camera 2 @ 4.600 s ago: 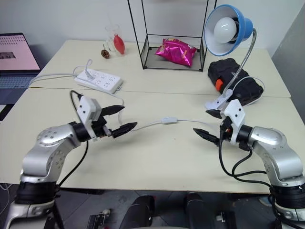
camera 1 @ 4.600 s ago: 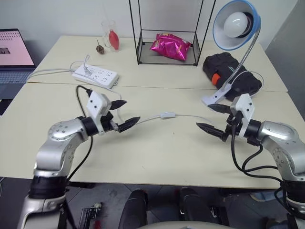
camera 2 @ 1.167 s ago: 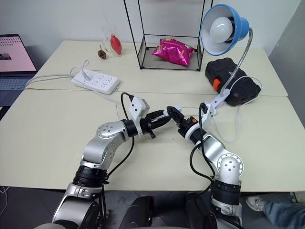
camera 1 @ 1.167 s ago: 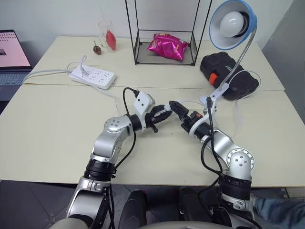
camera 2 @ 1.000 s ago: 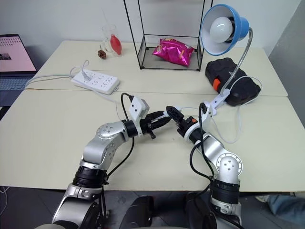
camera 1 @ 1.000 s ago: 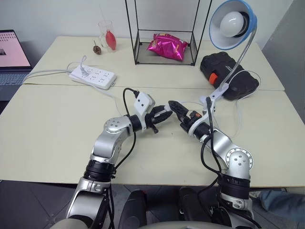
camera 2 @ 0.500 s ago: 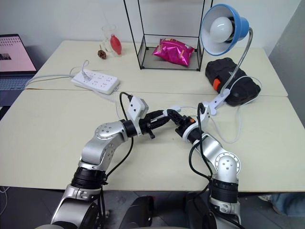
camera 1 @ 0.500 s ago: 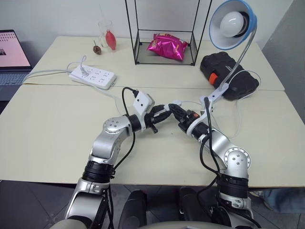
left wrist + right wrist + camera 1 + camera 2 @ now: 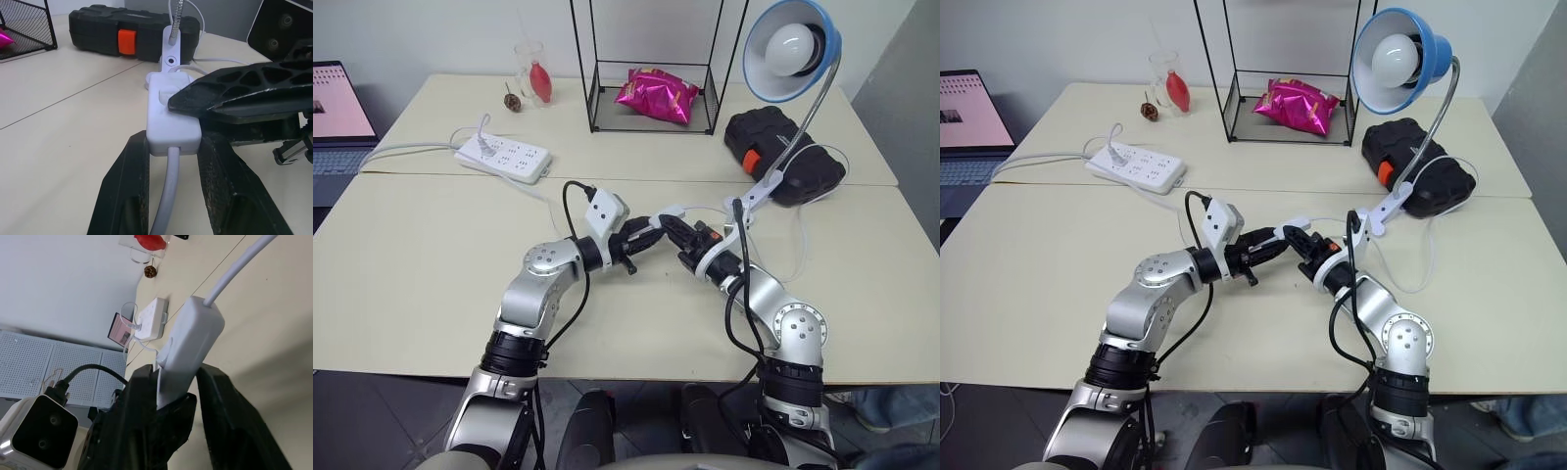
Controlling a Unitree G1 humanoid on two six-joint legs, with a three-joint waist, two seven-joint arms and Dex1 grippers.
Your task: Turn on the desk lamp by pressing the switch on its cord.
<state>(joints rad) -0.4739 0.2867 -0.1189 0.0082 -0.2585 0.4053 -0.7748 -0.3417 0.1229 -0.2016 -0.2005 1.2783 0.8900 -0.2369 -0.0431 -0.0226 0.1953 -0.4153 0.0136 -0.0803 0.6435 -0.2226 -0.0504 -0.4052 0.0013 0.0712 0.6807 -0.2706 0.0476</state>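
Observation:
The desk lamp (image 9: 792,51), with a blue dome shade and a white bulb, stands on its white clip base (image 9: 753,192) at the right of the table. Its thin white cord (image 9: 801,245) loops past the base to the switch (image 9: 668,212), a small white oblong held just above the table's middle. My left gripper (image 9: 173,142) is shut on the switch's (image 9: 171,110) end, where the cord (image 9: 164,196) leaves it. My right gripper (image 9: 178,372) comes from the other side, shut on the switch (image 9: 188,347), one black finger (image 9: 234,93) lying across its top.
A white power strip (image 9: 506,157) lies at the back left, with a laptop (image 9: 335,103) at the left edge. At the back stand a wire rack (image 9: 597,93) holding a pink bag (image 9: 657,96), a glass (image 9: 534,70), and a black case (image 9: 785,147) behind the lamp base.
My right gripper's fingers have closed from wide open onto the switch. Both arms have moved in toward the middle, and the left gripper has closed from wide open onto the switch too.

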